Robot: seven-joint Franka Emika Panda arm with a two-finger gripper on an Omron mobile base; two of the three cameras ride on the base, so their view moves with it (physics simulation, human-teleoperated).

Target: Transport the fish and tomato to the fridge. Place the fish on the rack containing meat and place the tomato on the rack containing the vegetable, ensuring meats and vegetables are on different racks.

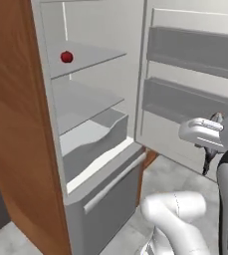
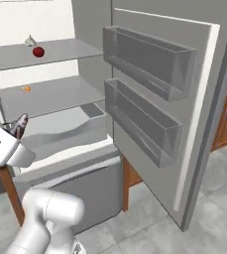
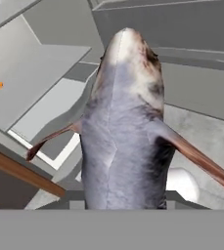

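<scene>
Fish sits pinched in the gripper, jaws tight on its body, out in front of the open fridge; tomato rests on the top shelf beside the garlic.

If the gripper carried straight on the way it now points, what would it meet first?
The gripper holds the fish crosswise and points at the lower front of the open fridge; probably the area around the drawers comes first, though depth is unclear.

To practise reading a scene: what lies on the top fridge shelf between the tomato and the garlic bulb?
Nothing. In the right base view, the tomato and the garlic bulb sit close together on the top shelf, with bare shelf between them.
</scene>
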